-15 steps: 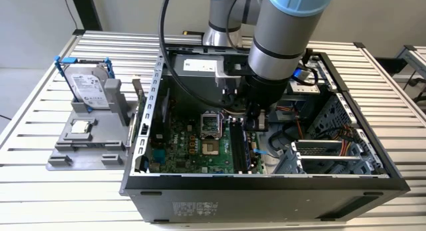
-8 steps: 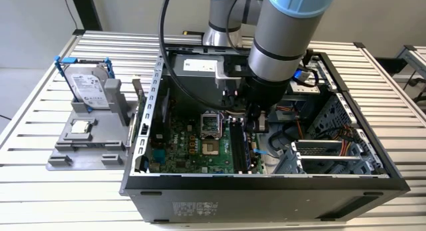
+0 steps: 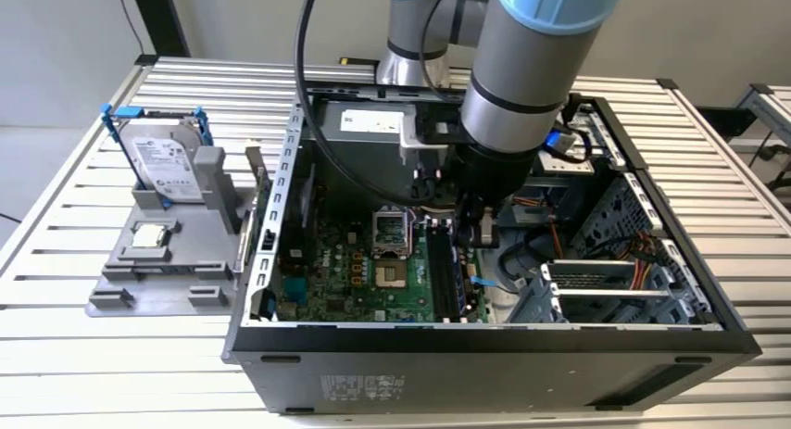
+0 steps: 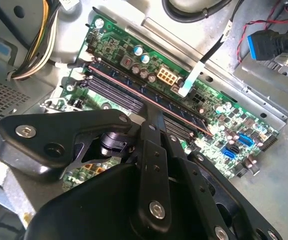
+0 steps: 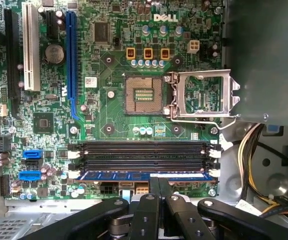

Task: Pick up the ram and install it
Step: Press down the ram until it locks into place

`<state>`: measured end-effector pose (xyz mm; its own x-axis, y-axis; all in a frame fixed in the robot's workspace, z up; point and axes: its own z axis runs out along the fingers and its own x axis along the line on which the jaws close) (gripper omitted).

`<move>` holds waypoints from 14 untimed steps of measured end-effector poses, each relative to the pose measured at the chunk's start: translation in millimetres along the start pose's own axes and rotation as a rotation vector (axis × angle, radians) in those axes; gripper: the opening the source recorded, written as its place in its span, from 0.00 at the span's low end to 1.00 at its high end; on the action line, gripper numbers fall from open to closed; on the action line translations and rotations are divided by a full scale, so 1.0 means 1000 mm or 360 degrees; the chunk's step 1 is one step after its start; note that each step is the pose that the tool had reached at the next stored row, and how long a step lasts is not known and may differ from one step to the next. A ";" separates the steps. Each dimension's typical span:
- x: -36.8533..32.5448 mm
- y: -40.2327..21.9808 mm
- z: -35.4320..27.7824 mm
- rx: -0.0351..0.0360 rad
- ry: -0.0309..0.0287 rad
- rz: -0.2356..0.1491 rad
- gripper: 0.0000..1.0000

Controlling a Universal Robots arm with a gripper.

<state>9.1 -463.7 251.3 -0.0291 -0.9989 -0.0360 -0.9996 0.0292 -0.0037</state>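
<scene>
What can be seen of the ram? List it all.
The ram is a long, narrow, flat stick with a blue board and a white label strip. In the first wrist view it lies lengthwise in the memory slot nearest the gripper, beside the empty black slots on the green board. The gripper's closed fingertips meet its top edge near the middle. In the second wrist view it shows edge-on.

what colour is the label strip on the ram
White, on the ram sitting in the memory slot, clearest in the first wrist view.

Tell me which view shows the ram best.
The first wrist view: the ram lies lengthwise in the slot nearest the tool, its white label facing the camera. In the second wrist view it is a thin edge. In the exterior view the arm covers most of it.
</scene>
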 end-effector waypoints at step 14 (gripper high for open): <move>0.0009 0.0001 0.0214 0.0003 0.00224 0.0005 0.00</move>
<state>9.0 -463.8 229.9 -0.0323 -0.9992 -0.0220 -0.9995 0.0325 -0.0054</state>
